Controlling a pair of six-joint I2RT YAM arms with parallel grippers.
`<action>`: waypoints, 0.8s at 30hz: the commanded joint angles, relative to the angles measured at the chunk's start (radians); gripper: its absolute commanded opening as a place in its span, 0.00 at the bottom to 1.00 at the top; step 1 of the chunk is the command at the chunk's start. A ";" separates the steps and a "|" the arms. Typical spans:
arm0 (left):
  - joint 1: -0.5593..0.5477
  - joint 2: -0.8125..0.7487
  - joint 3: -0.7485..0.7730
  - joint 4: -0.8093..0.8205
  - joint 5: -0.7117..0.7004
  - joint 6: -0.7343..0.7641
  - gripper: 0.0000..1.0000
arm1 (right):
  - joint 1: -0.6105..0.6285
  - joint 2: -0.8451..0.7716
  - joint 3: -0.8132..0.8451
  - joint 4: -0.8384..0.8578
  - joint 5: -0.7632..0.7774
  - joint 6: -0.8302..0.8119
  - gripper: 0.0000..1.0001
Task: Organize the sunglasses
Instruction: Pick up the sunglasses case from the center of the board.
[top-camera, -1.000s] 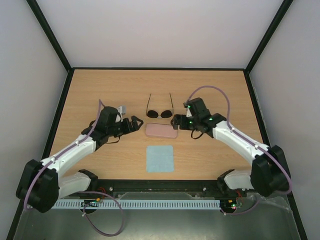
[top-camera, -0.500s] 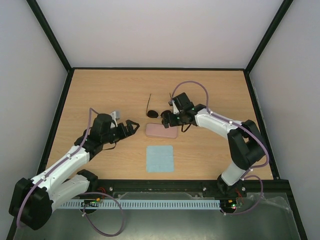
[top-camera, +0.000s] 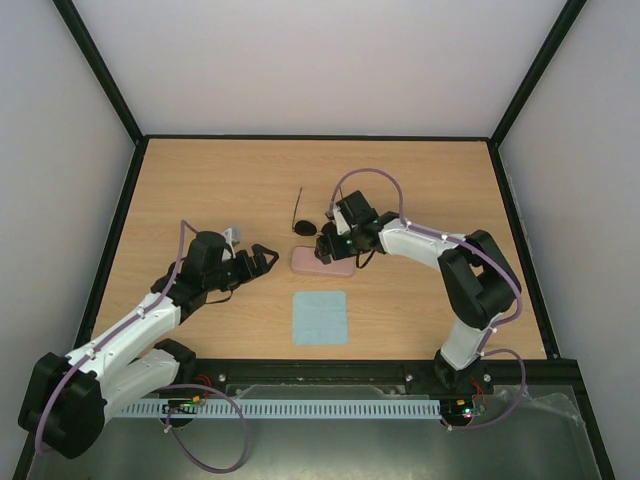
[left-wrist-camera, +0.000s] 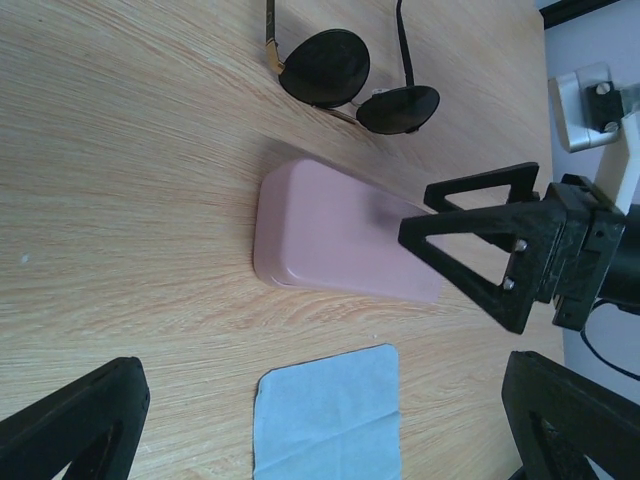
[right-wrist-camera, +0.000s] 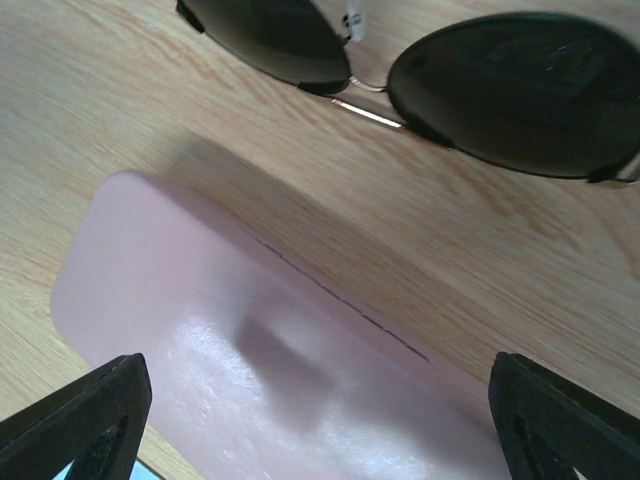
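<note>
Right gripper (top-camera: 332, 245) has swung over the pink case (top-camera: 318, 264), fingers spread and empty, likely to open it first. Left gripper (top-camera: 268, 255), also released, waits left of the case; the sunglasses (left-wrist-camera: 355, 88) lie just beyond it.

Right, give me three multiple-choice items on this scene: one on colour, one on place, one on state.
1. The cloth is: A) light blue B) yellow C) red.
2. The sunglasses lie: A) on the cloth B) beyond the pink case, farther from the arms C) inside the case.
3. The right arm's jaws are: A) shut on the sunglasses B) shut on the cloth C) open above the case.
Answers: 1 A, a pale blue square; 2 B, the top view shows them past the case; 3 C, they stand wide apart over the case.
</note>
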 joint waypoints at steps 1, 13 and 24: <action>-0.001 0.015 -0.017 0.031 0.017 -0.006 1.00 | 0.029 0.007 -0.012 0.005 -0.016 -0.022 0.93; -0.001 -0.008 -0.047 0.032 0.020 -0.001 1.00 | 0.130 -0.055 -0.088 -0.048 0.128 -0.023 0.93; -0.001 -0.021 -0.071 0.043 0.025 -0.004 0.99 | 0.232 -0.013 -0.002 -0.139 0.346 -0.061 0.90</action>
